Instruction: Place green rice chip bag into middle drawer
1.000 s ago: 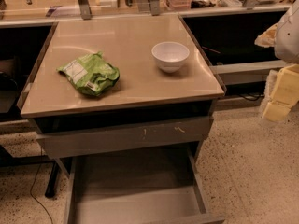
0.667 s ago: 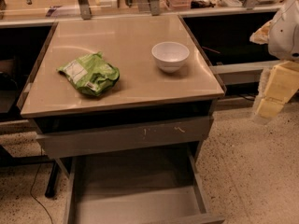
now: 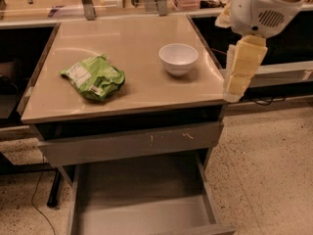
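The green rice chip bag [image 3: 93, 77] lies crumpled on the left half of the beige tabletop [image 3: 132, 38], its white label patch facing up. Below the table the middle drawer [image 3: 142, 199] is pulled out, and its flat grey floor is bare. My gripper [image 3: 234, 93] hangs pointing down from the white arm housing [image 3: 261, 6] at the table's right edge. It is just right of the white bowl and well to the right of the bag, with nothing in it.
A white bowl [image 3: 178, 58] stands on the right half of the tabletop. Above the open drawer sits a closed grey drawer front [image 3: 132, 143] with pale scratch marks. Cluttered benches run along the back, and speckled floor [image 3: 269, 170] lies to the right.
The arm and gripper have swung left and slightly up, from beyond the table's right side to its right edge. Bag, bowl and drawer have not moved.
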Tool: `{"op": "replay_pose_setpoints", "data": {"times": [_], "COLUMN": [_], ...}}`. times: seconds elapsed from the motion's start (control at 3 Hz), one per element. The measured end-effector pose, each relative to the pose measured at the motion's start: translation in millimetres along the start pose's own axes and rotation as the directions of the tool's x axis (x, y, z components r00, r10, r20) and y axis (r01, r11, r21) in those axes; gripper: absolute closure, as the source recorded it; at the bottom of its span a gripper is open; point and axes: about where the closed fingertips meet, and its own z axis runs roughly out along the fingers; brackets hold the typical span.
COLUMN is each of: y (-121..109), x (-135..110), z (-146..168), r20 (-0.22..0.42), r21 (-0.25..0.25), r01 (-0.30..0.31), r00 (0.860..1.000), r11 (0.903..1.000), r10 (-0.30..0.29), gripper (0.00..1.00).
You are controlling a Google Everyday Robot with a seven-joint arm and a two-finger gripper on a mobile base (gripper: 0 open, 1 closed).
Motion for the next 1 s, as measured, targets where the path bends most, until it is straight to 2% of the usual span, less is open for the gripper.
{"op": "replay_pose_setpoints", "data": {"times": [0.33,0.67,1.0], "y": [-5,-3,11], "x": [-7,-26,-78], "z": [-4,6,16], "r20": [0.012,0.055,0.113], "r21": [0.016,0.009,-0.018], "r01": [0.009,0.016,0.043], "r00": [1.000,0.998,0.993], "r11": [0.9998,0.9998,0.9989], "r10": [-0.009,-0.017,-0.041], "gripper": [0.00,0.00,0.00]}}
